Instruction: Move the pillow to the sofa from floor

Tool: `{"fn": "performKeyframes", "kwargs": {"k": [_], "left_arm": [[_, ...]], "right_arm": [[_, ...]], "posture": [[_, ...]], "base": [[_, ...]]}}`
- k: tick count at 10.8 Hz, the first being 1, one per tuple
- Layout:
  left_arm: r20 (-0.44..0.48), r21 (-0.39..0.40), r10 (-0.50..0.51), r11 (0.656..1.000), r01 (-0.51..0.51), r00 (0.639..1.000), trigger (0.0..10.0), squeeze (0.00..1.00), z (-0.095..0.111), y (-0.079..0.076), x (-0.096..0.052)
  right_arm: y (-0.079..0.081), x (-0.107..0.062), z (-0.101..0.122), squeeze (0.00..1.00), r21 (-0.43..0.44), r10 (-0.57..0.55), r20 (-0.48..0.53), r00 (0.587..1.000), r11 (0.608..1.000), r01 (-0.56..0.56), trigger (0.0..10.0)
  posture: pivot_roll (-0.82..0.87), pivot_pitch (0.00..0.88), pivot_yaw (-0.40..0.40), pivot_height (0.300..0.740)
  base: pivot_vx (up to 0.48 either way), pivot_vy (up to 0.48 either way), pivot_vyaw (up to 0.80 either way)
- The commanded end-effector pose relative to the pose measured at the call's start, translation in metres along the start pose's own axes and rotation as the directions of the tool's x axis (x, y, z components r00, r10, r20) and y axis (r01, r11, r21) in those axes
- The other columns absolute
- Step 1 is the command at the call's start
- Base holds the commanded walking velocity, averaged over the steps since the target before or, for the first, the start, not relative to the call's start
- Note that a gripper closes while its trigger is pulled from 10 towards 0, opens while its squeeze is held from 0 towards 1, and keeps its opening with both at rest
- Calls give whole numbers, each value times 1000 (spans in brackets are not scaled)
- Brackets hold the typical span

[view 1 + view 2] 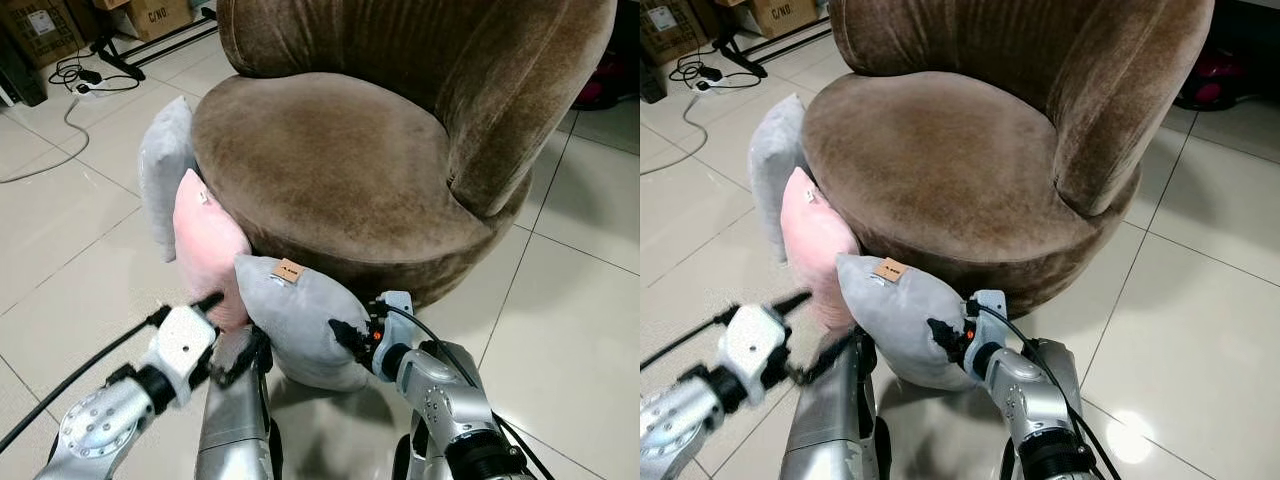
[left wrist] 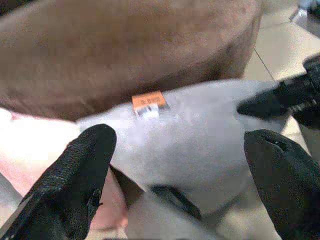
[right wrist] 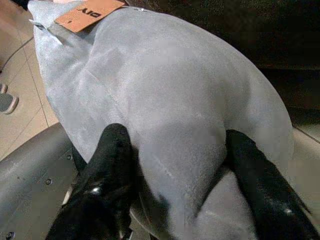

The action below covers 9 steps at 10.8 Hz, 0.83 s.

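Left eye view: 3 pillows stand on the tiled floor (image 1: 90, 230) against the front of a round brown sofa (image 1: 340, 170). The nearest is a grey pillow (image 1: 300, 320) bearing an orange tag (image 1: 288, 270); it leans against the sofa base and touches a pink pillow (image 1: 205, 245) on its left. A second grey cushion (image 1: 163, 170) stands further back, also against the sofa. The seat of the sofa carries nothing.

The right gripper (image 3: 175, 165) is clamped on the grey pillow: in the right wrist view, its 2 black fingers (image 3: 107, 170) press into the fabric on either side of a bulging fold. In the head views the contact is on the pillow's right-hand edge, low and near the floor.

The left gripper (image 2: 182, 175) has its fingers spread apart, 1 finger beside the pink pillow and the other over the robot's metal leg, short of the grey pillow, without visible grip. In the left wrist view, the right gripper's fingertip touches the grey pillow.

Cables (image 1: 70, 85) and cardboard boxes (image 1: 150, 15) lie at the far left.
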<state>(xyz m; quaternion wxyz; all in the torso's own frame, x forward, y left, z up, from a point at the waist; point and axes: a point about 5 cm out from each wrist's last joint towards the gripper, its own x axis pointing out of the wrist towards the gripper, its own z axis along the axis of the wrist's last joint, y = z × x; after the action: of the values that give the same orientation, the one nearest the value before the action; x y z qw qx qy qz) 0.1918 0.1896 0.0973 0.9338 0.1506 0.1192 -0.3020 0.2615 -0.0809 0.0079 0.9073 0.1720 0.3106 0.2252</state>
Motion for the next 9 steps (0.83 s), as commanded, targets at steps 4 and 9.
{"fn": "performKeyframes", "kwargs": {"k": [4,9], "left_arm": [[-167,-107,-93,991,75,982,10000,0,-23,-7,-12],[-219,-194,-204,967,163,954,10000,0,-27,-17,-17]], "right_arm": [[4,3,-9,0,-29,11,-49,999,999,-13,0],[3,4,-8,0,-29,10,-56,998,1000,-11,0]], "posture": [[178,67,61,470],[176,61,55,470]], "base": [[0,0,0],[0,0,0]]}}
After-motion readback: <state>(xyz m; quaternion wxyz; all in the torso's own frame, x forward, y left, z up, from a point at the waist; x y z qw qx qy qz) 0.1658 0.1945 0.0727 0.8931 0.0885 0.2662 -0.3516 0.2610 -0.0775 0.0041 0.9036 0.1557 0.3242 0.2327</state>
